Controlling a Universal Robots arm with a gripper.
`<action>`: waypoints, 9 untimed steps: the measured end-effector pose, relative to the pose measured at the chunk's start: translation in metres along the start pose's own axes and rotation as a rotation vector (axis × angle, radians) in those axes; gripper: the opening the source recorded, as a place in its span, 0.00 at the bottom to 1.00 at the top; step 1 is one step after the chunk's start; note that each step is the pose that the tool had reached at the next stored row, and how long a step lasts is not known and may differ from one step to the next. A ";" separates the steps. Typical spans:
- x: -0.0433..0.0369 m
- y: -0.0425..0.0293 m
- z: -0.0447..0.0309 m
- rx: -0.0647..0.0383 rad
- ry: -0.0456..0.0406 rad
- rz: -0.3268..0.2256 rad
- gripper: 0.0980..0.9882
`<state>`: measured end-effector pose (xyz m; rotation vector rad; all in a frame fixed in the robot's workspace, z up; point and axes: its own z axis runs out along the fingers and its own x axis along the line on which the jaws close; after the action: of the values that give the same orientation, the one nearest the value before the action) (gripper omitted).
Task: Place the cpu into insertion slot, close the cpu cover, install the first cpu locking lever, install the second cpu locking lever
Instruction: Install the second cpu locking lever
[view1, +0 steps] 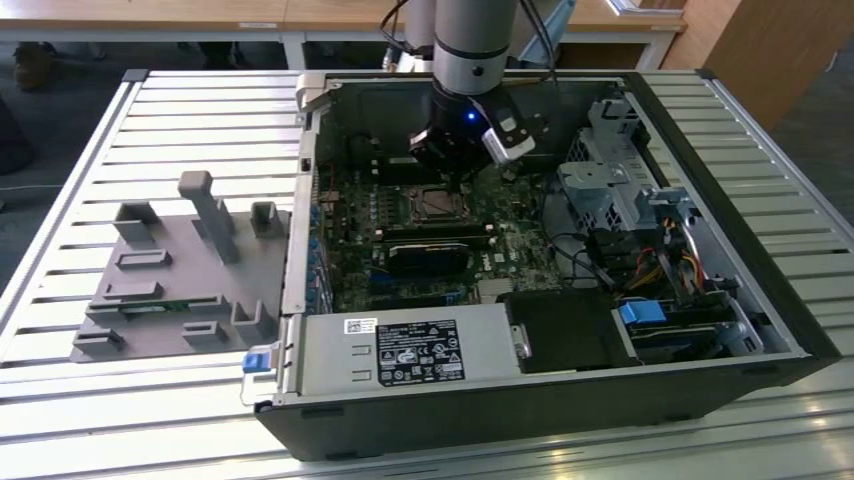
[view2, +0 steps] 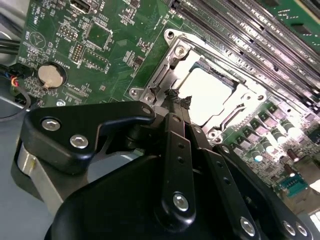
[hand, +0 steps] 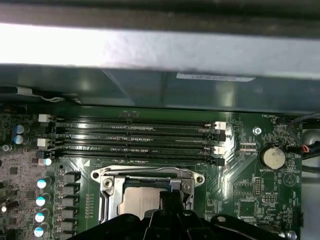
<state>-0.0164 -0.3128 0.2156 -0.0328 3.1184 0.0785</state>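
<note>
cpu (view2: 210, 92) already seated in insertion slot (view2: 165, 80), near middle of motherboard (view2: 95, 45); placing step judged done. cpu cover (hand: 150, 176) lies flat over chip rim, closed as far as can be seen. gripper (view2: 176, 97) hovers at slot's edge, fingertips (view2: 172, 96) pressed together, nothing pinched, tips at or just above cover frame; contact unclear. locking levers hard to make out; cannot tell whether either is latched. near half of slot hidden behind gripper body in first wrist view only.

Slatted table (view1: 747, 140) bears computer case (view1: 534, 400), grey fixture (view1: 174, 290).
</note>
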 end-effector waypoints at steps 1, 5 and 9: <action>-0.0001 0.0001 -0.0025 0.000 0.0001 0.000 0.02; -0.0003 0.0006 -0.0131 0.000 0.0002 0.000 0.02; -0.0005 0.0012 -0.0241 0.000 0.0003 0.000 0.02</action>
<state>-0.0164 -0.3128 0.2397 -0.0328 3.1187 0.0784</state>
